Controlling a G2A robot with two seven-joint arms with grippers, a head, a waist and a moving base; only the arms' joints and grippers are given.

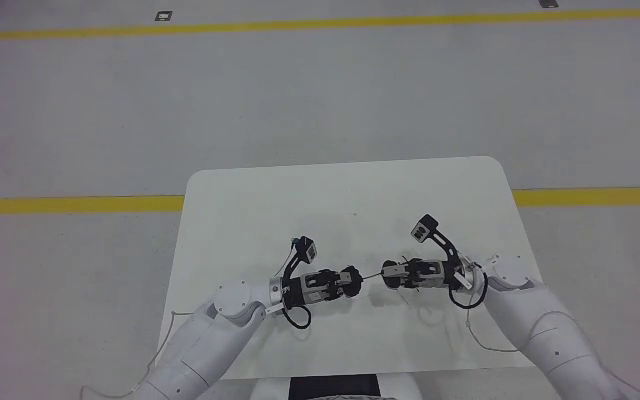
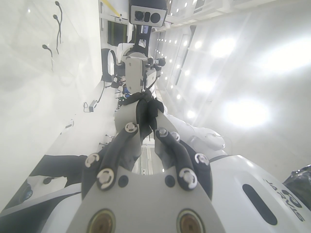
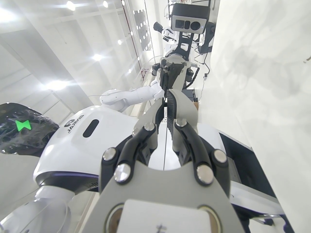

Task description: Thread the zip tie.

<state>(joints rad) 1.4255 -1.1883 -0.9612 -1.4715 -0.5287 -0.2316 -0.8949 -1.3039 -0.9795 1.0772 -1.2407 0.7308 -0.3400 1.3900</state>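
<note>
A thin dark zip tie (image 1: 373, 275) spans the short gap between my two grippers, held above the front half of the white table (image 1: 300, 200). My left gripper (image 1: 356, 279) faces right and is shut on one end. In its own wrist view the left gripper (image 2: 145, 103) has its black pads pressed together. My right gripper (image 1: 388, 274) faces left and is shut on the other end. In the right wrist view the strap (image 3: 166, 144) runs as a fine line between the shut fingers of the right gripper (image 3: 167, 98), straight toward the left gripper (image 3: 167, 83) just beyond.
Several spare black zip ties (image 2: 59, 22) lie loose on the table surface, with one more (image 2: 49, 54) near them, off to the side of the grippers. The table's rounded edges lie well outside both grippers. Yellow floor lines (image 1: 320, 25) run behind the table.
</note>
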